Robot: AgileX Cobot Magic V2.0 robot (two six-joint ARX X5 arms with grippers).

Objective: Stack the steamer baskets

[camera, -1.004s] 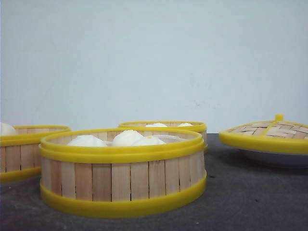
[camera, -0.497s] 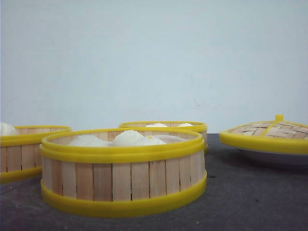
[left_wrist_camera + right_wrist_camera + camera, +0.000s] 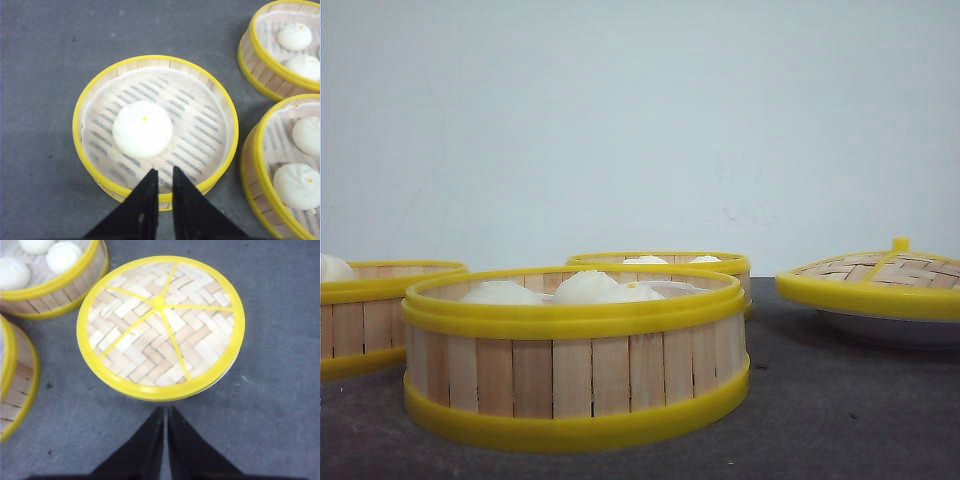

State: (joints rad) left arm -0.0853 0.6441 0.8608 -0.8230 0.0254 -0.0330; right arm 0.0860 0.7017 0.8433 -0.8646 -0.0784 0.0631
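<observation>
Left wrist view has the left gripper (image 3: 162, 172) hanging above the desk (image 3: 45, 50) with its black fingers (image 3: 145, 200) drawn nearly together, a thin slit between them, gripping nothing; their tips sit over the near rim of the one-bun basket (image 3: 155, 125), which lies just ahead of them, a single white bun (image 3: 142, 129) on its mesh liner. Off to one side of those fingers are the near basket (image 3: 285, 170) and, farther on, the far basket (image 3: 280, 45), each holding buns and each standing apart on the desk. From the right wrist, the right gripper (image 3: 164, 412) likewise shows its fingers pressed almost shut and empty, with the woven lid (image 3: 160, 325) just ahead of their tips, resting on what looks like a white plate (image 3: 890, 328) in the front view. Against the front views of the last second, nothing has shifted: all three baskets and the lid stand exactly where they were, so I judge stacking has not yet begun and no basket has been lifted. No brand, label or writing can be read anywhere.
</observation>
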